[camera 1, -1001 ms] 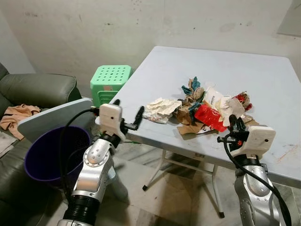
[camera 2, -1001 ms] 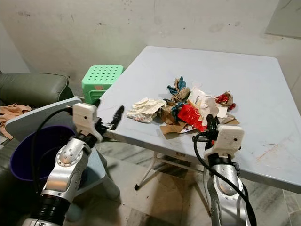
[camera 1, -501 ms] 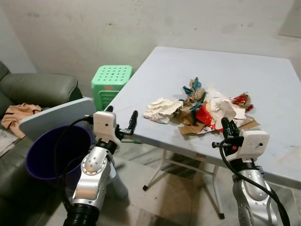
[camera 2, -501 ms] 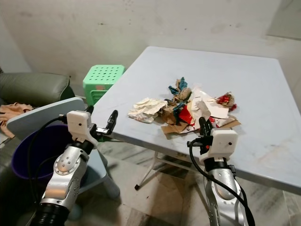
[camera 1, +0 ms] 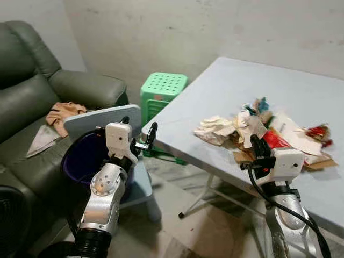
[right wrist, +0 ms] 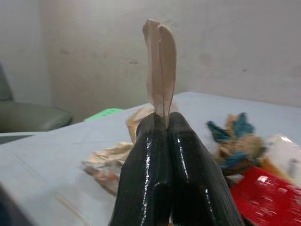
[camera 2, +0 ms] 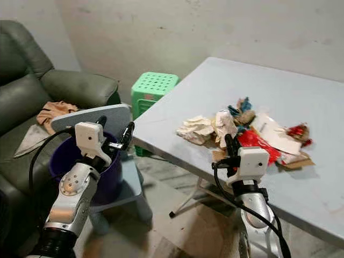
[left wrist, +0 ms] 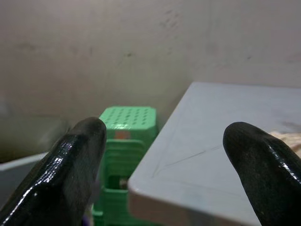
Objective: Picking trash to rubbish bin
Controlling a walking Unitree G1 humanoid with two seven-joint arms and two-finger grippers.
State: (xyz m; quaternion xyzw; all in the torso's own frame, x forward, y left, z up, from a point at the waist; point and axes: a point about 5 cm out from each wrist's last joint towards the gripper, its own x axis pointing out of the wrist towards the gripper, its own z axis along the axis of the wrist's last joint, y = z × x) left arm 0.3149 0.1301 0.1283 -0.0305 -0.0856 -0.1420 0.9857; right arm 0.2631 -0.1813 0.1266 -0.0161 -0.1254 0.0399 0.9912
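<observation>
Right wrist view: right gripper [right wrist: 162, 123] fingers pressed together, pinching a paper scrap [right wrist: 160, 66] above the table [camera 1: 215, 97]; its lower part is hidden. Left gripper [camera 1: 138, 131], spread, empty, hovers beside the purple bin [camera 1: 80, 158], partly hiding it.

We see crumpled trash [camera 1: 269, 131] heaped on the table's near edge. One paper scrap [right wrist: 160, 66] stands pinched upright. The purple bin [camera 1: 86, 161] sits open below.

Crumpled paper trash [camera 1: 215, 129], glossy sofa [camera 1: 32, 91]
</observation>
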